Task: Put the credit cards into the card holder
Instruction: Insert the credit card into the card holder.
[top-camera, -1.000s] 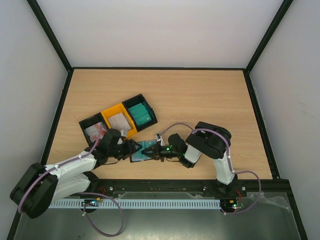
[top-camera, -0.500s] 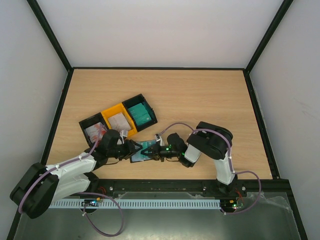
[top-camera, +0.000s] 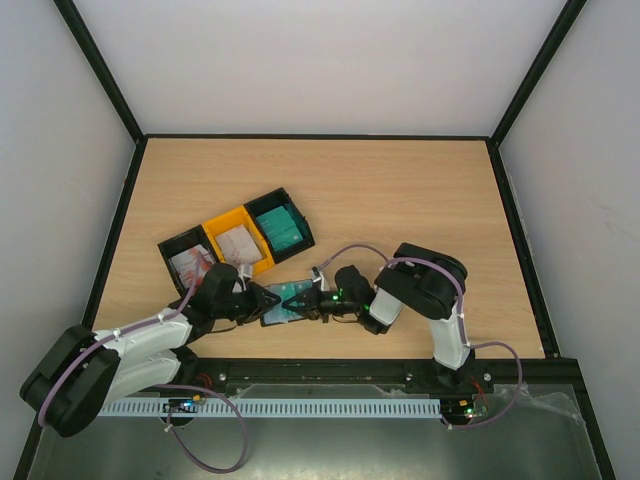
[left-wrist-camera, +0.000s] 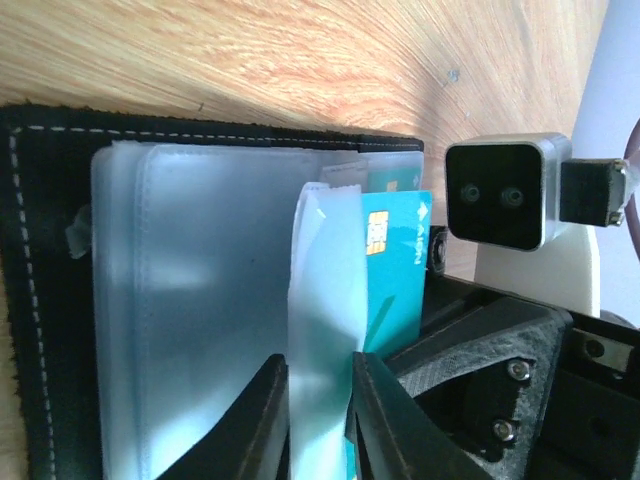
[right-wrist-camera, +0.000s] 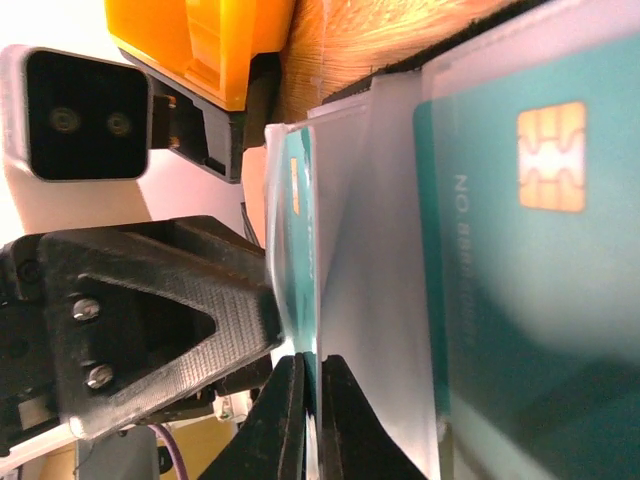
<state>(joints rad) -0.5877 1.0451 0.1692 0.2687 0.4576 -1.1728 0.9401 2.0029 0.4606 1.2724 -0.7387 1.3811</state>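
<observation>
shifted slightly down-left since the earlier frame, the left gripper (left-wrist-camera: 318, 405) is clamped on a clear sleeve (left-wrist-camera: 322, 300) of the card holder (left-wrist-camera: 40, 300), low centre in the top view. the teal card (left-wrist-camera: 395, 270), nipped edge-on by the right gripper (right-wrist-camera: 310, 395), is best slid in level.

Three open trays stand in a joined row, black (top-camera: 180, 237), yellow (top-camera: 226, 214) and black (top-camera: 266, 196), on the wooden table (top-camera: 400, 190), left of centre; the row runs from 8 o'clock towards 2 o'clock. Black frame rails (top-camera: 320, 136) border the table; a white slotted strip (top-camera: 330, 408) lies at 6 o'clock
</observation>
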